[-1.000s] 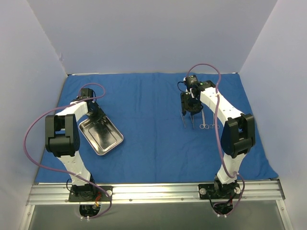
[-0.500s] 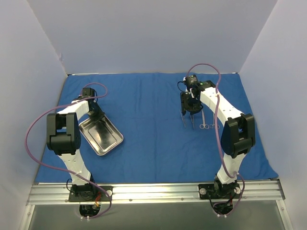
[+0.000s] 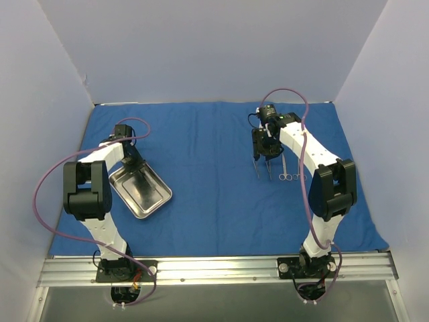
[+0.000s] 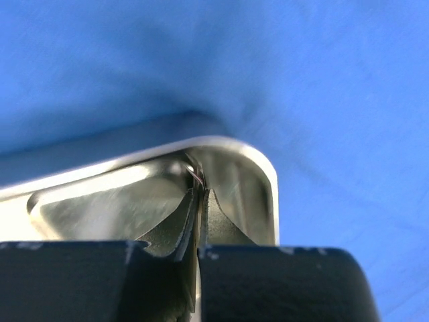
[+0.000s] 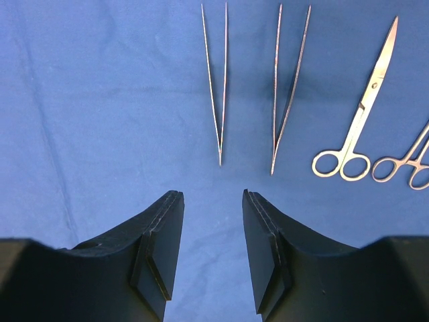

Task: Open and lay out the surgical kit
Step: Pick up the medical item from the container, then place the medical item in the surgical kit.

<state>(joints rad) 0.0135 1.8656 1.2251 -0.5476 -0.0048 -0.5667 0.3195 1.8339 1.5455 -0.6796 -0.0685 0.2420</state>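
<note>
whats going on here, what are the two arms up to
Two robot arms are laying out a surgical kit on a spread blue cloth. The left gripper is shut on a thin metal instrument inside the steel tray, near one corner, at the left side of the cloth. The right gripper hangs open above the instruments, holding nothing. Two tweezers, scissors and another ring-handled instrument lie in a row on the cloth.

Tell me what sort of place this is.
Probably a robotics test cell, not an operating room: plain white walls enclose it, both arms bolt to an aluminium rail, and a steel tray and scissors lie on blue cloth.
</note>
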